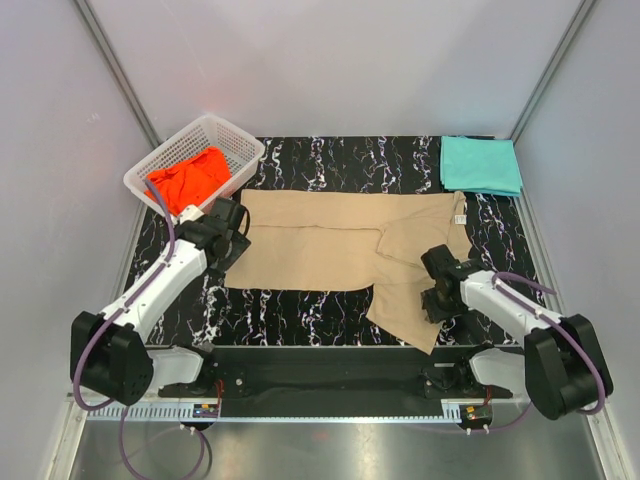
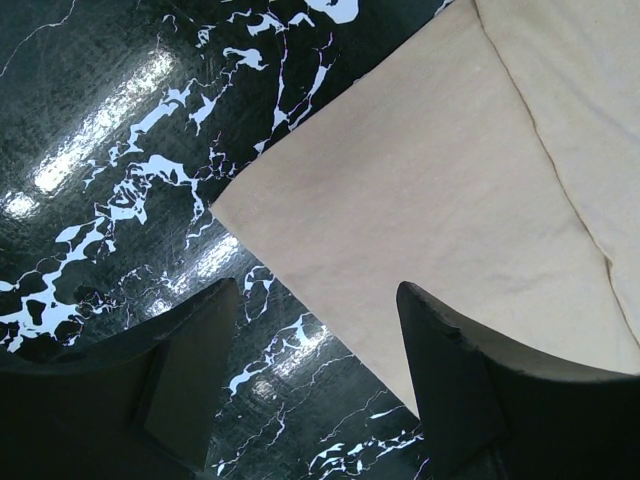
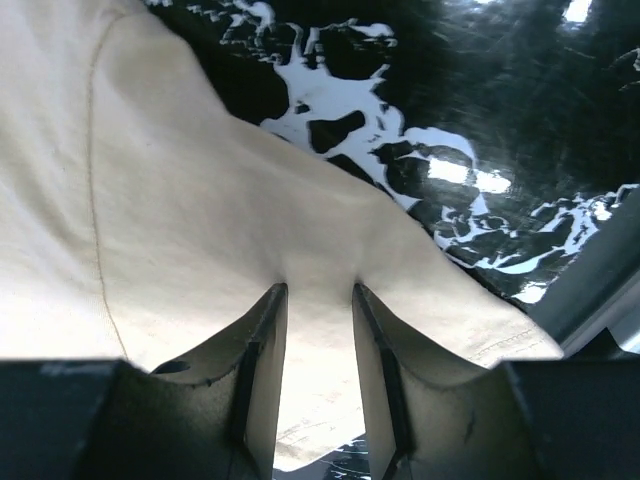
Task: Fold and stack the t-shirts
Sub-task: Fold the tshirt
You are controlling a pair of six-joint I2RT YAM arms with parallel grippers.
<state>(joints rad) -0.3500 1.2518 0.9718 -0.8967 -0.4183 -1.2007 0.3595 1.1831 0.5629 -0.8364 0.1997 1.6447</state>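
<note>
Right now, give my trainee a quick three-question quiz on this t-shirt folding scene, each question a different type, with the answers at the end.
1. True or false: the orange-red t-shirt lies inside the white basket.
2. Where is the teal t-shirt? A: folded at the far right corner of the table. B: in the basket. C: under the beige t-shirt.
3. Short answer: which gripper's jaws stand wider apart?

Key: 1 true; 2 A; 3 the left gripper, open over the beige t-shirt's corner.
</note>
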